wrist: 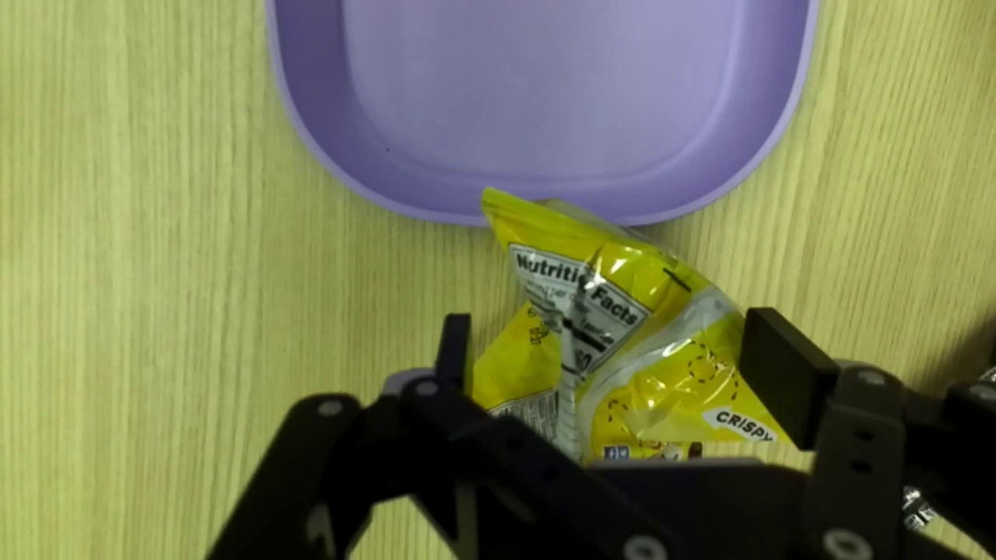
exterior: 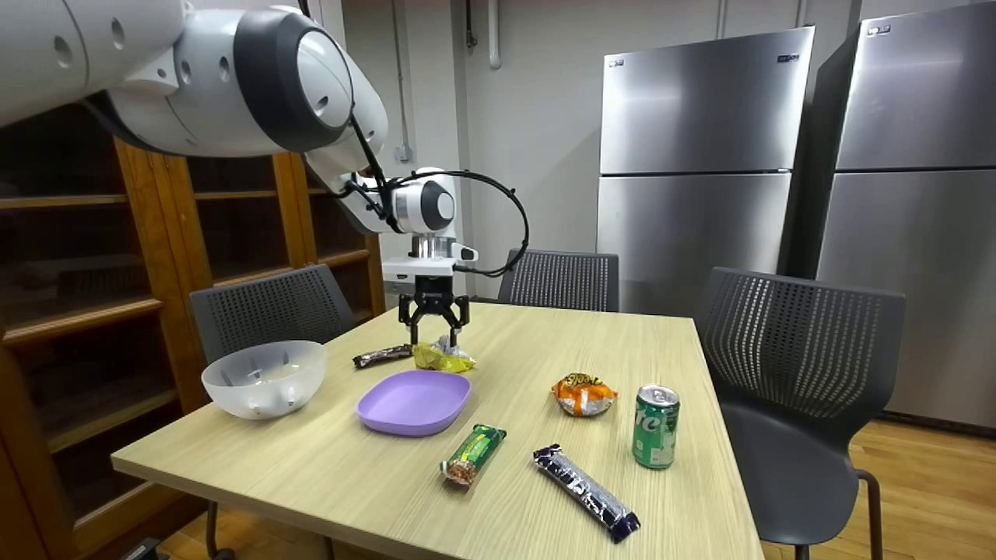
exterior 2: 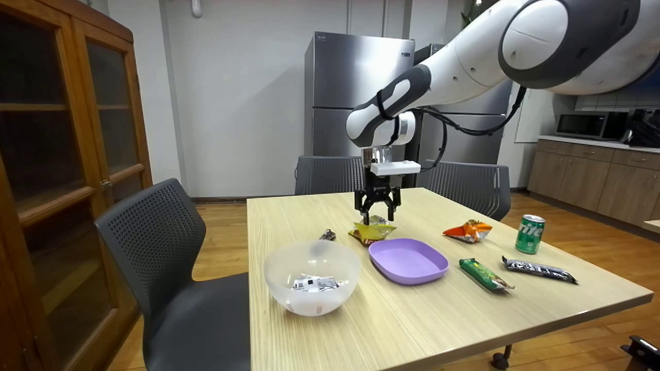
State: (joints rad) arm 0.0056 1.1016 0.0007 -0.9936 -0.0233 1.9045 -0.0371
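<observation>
The end effector (exterior: 433, 342) stands wide astride the yellow bag (wrist: 615, 342), apparently not yet gripped or lifted from the table (exterior: 529, 334).

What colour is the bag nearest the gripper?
Mostly yellow; the bag shows best in the wrist view.

In an exterior view, table (exterior: 529, 334) mid-frame. Gripper (exterior: 433, 339) over bag (exterior: 443, 358), upper left of tabletop. Far bar (exterior: 383, 356) left of bag, plate (exterior: 415, 400) in front of bag. Bowl (exterior: 233, 395) left of plate, packet (exterior 2: 315, 283) inside it. Middle bar (exterior: 475, 453) lower right of plate, near bar (exterior: 587, 494) right of that, toward frame bottom. Pouch (exterior: 585, 395) right of plate, behind near bar; can (exterior: 656, 428) right of pouch, nearer. Chairs (exterior: 801, 350) left of, behind and right of table; cabinet (exterior: 171, 225) at left edge, fridges (exterior: 700, 117) upper right. Wrist view: plate at top, bag below it, right of centre, fingers (wrist: 786, 381) either side, bag's top corner overlapping plate rim.
</observation>
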